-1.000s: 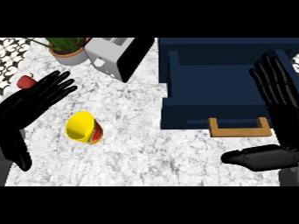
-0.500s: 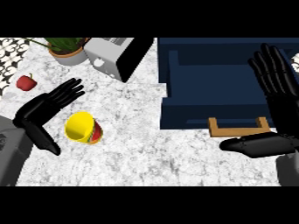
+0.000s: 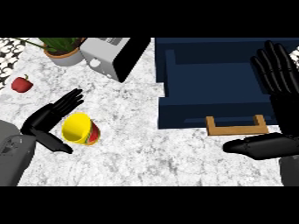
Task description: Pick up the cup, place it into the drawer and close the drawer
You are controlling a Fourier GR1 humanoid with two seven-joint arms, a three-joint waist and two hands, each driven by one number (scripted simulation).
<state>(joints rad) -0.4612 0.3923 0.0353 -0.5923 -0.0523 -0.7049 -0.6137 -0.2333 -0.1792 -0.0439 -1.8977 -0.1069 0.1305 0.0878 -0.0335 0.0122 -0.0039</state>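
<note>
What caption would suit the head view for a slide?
Left hand open beside the yellow cup upright on the marble counter; the blue drawer stands open.

From my seat at the controls, here's the tally on the marbled white counter (image 3: 145,148). I count one yellow cup with a red band (image 3: 80,129), standing upright. One small red bell pepper (image 3: 22,84). One green plant in a grey pot with a terracotta-coloured rim (image 3: 63,50). One silver-and-black toaster (image 3: 116,54). One open dark navy drawer (image 3: 210,87), and it has one light wooden handle (image 3: 237,127). Then two black robot hands: one left hand (image 3: 52,120) and one right hand (image 3: 284,94). Two grey forearms too, one per side.
</note>
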